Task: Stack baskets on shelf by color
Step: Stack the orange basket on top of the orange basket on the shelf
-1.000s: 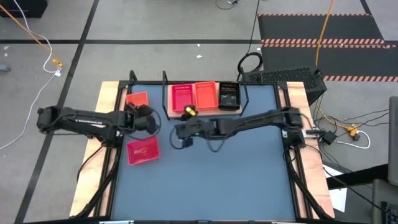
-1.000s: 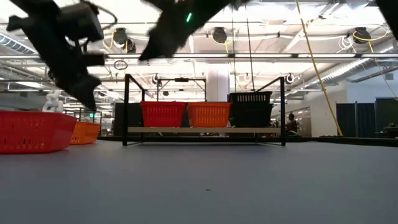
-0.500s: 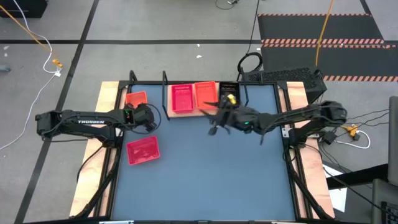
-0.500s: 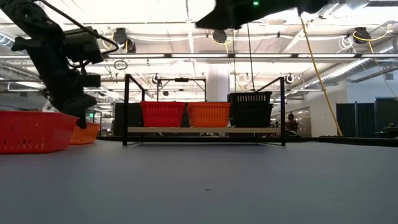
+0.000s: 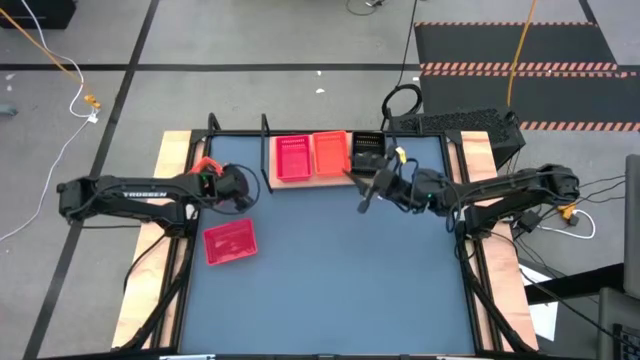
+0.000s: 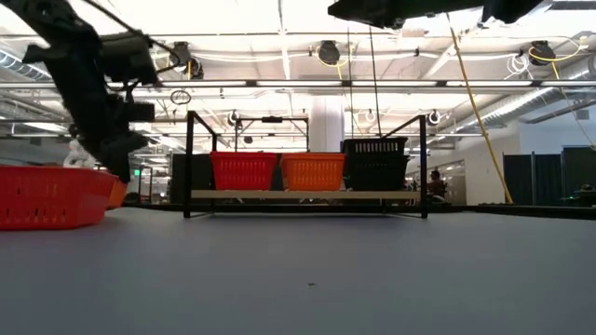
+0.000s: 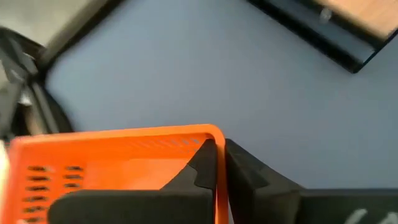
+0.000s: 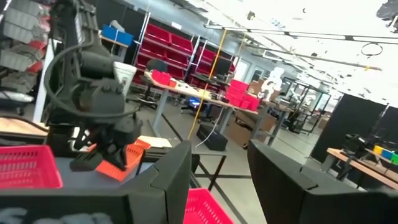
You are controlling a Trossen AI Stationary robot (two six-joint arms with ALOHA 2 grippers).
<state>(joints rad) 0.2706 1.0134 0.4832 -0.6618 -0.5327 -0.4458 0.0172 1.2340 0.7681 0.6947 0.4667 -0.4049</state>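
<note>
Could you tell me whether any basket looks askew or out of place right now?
Yes. The pinkish-red basket sits slightly skewed on the blue tabletop, off the shelf. The left end effector grips the rim of the orange basket.

The right gripper [image 8: 217,177] has its two dark fingers parted; beyond them the left gripper [image 8: 109,152] grips an orange basket [image 8: 123,158]; a pinkish-red basket [image 8: 28,165] sits beside it.
</note>
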